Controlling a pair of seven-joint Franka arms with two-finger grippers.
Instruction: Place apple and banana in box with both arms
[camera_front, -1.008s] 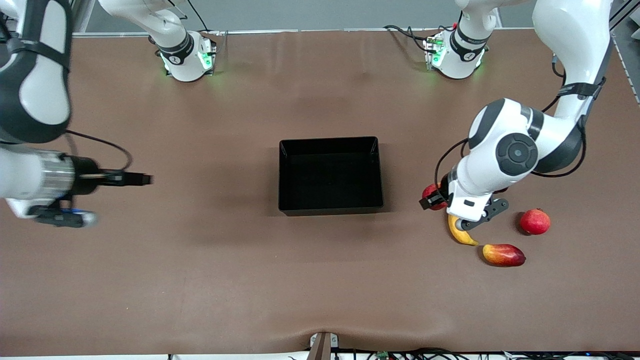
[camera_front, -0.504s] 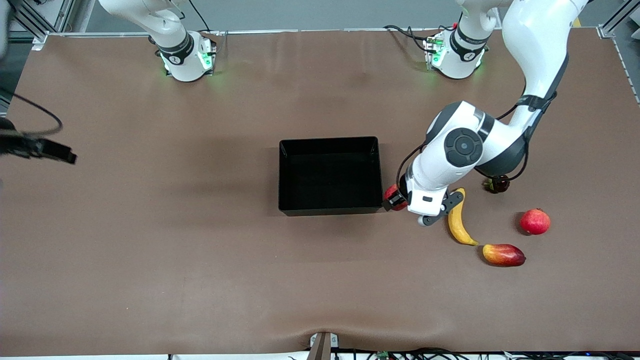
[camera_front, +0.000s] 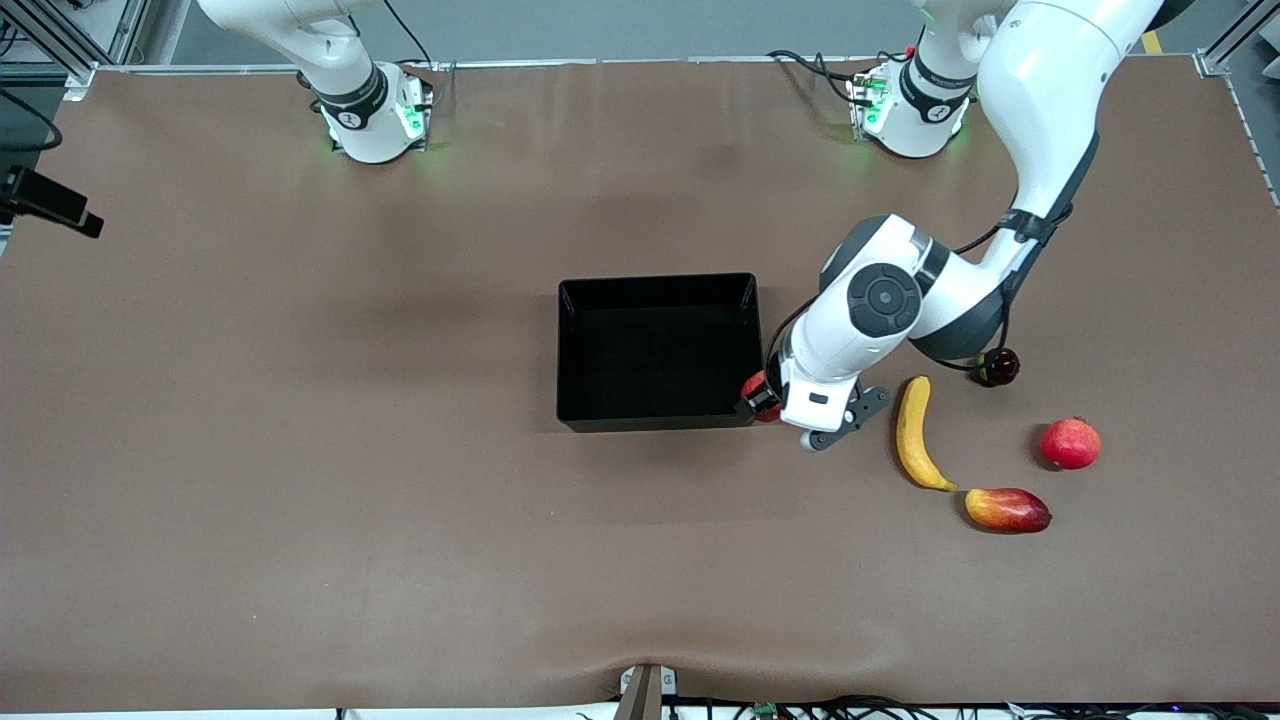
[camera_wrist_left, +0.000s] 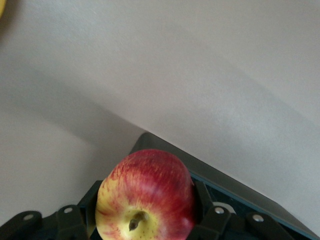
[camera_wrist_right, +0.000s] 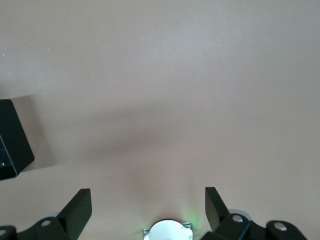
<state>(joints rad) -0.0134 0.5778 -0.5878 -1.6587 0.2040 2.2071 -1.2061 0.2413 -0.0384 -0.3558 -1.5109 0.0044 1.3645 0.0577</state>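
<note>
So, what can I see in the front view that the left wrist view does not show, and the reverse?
Only the front view shows the whole banana, the mango, the plain red fruit, both arm bases and the whole box.

Only the left wrist view shows the apple close up, red with yellow patches, clamped between the left gripper's fingers.

Both show the left gripper holding the apple over the box's corner.

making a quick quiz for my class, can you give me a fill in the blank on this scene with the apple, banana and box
1. The left gripper is shut on the ____.
2. The apple hangs over a corner of the black ____.
3. The banana lies on the table beside a red-yellow ____.
4. The right gripper has its fingers ____ and holds nothing.

Missing words: apple; box; mango; open
</note>
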